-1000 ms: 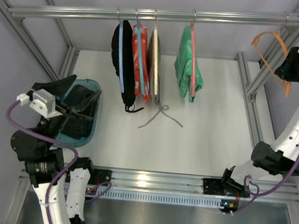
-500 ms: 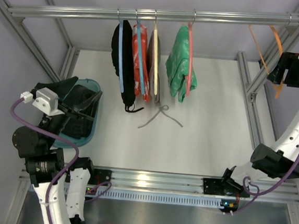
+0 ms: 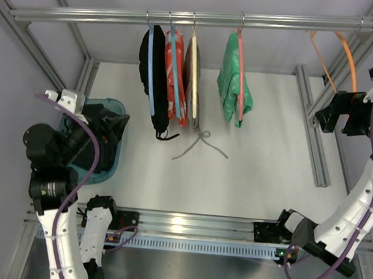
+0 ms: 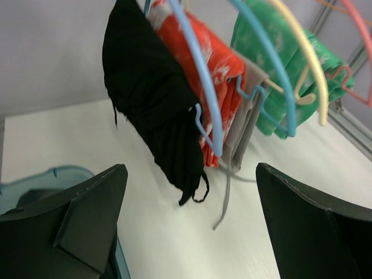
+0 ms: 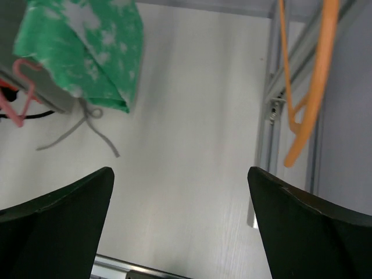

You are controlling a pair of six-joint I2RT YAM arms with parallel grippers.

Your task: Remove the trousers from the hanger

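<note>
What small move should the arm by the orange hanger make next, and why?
Probably draw the right gripper back: its jaws stand open, clear of the orange hanger, which hangs bare on the rail, and the trousers lie in the teal bin.

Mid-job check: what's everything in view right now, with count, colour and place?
hanger: 1, orange, bare, rail's right end
trousers: 1, black, in bin
bin: 1, teal, table's left
rail: 1, silver, across back
garments: 4, black, red, grey, green, hung left to right on rail
other hangers: 4, light blue, blue, cream, pink
cord: 1, grey, trailing from grey garment
table: 1, white
arms: 2, white and black; left over bin, right by hanger; jaws open, empty
</note>
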